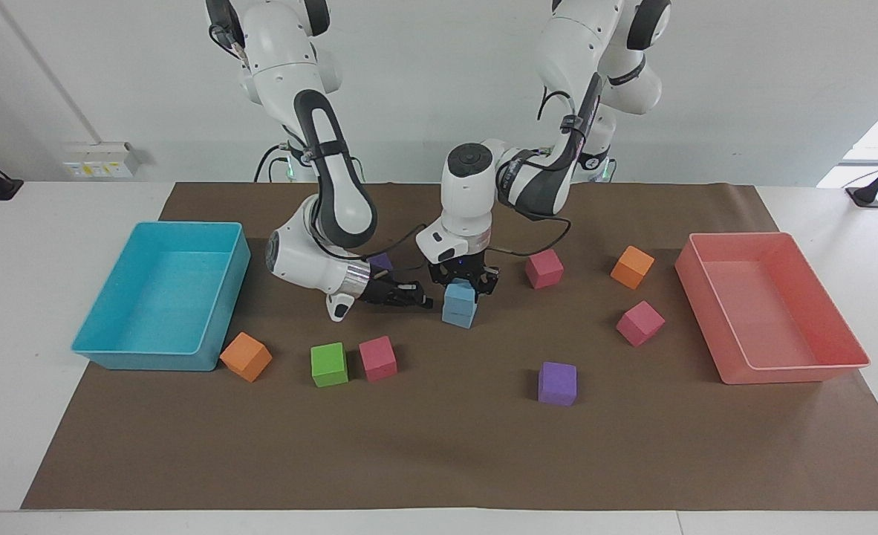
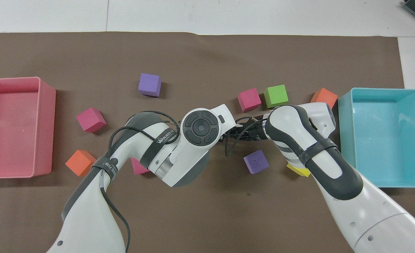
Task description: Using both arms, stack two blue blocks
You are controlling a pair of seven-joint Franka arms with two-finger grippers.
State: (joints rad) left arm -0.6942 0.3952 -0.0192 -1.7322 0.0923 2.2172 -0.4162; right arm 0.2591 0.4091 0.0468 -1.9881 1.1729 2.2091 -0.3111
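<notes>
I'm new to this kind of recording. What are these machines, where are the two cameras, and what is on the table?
Two white robot arms work at a table covered by a brown mat. One camera faces them from across the table; the other looks down from above their own end. In the facing view, the left gripper is right over two blue blocks, the upper blue block resting on the lower blue block. The right gripper lies low beside the stack. Scattered around are orange, green, pink, purple and yellow cubes, with a turquoise tray and a pink tray at either end.
</notes>
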